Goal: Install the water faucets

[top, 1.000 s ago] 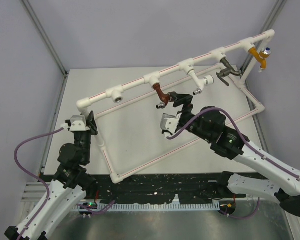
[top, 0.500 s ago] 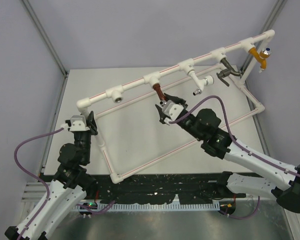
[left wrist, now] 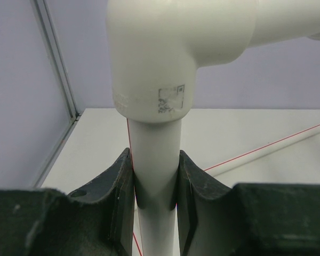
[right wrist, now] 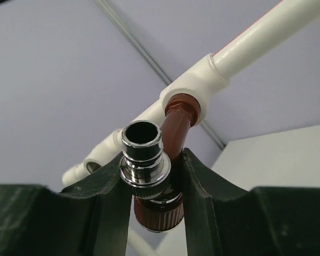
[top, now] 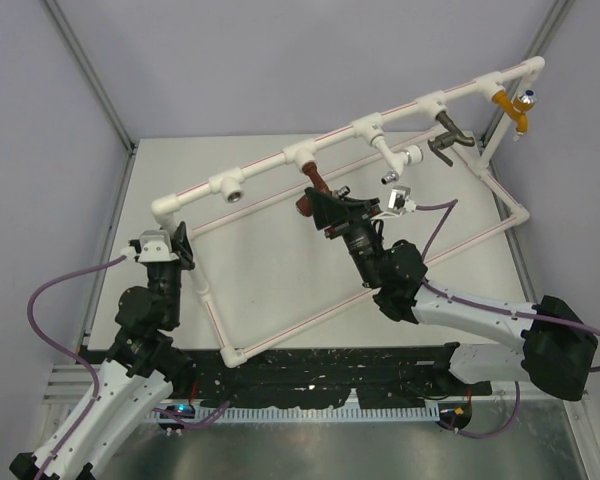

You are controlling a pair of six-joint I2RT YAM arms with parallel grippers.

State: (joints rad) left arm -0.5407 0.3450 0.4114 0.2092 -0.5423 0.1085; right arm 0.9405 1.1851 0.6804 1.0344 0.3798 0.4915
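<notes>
The water faucet point(top: 312, 189), reddish-brown with a chrome spout end point(right wrist: 143, 153) and a ribbed dark-red knob point(right wrist: 159, 214), is screwed into a tee fitting point(right wrist: 198, 85) of the white pipe frame point(top: 270, 165). My right gripper point(top: 327, 208) reaches up from below and is shut on the faucet point(right wrist: 177, 126), one finger on each side. My left gripper point(top: 183, 247) is shut on the frame's upright corner pipe point(left wrist: 156, 160), just under its elbow fitting point(left wrist: 168, 58).
Along the same top pipe sit an open tee socket point(top: 235, 190), a white tap point(top: 398, 166), a dark bronze tap point(top: 446, 140) and an orange tap with a blue knob point(top: 517, 106). The frame's lower rails point(top: 310, 315) lie across the table. Enclosure posts point(top: 90, 75) stand at the back corners.
My right gripper has swung left and up to the reddish-brown faucet, rolled its wrist and closed on it. The frame's right end has shifted slightly. The left gripper has not moved.
</notes>
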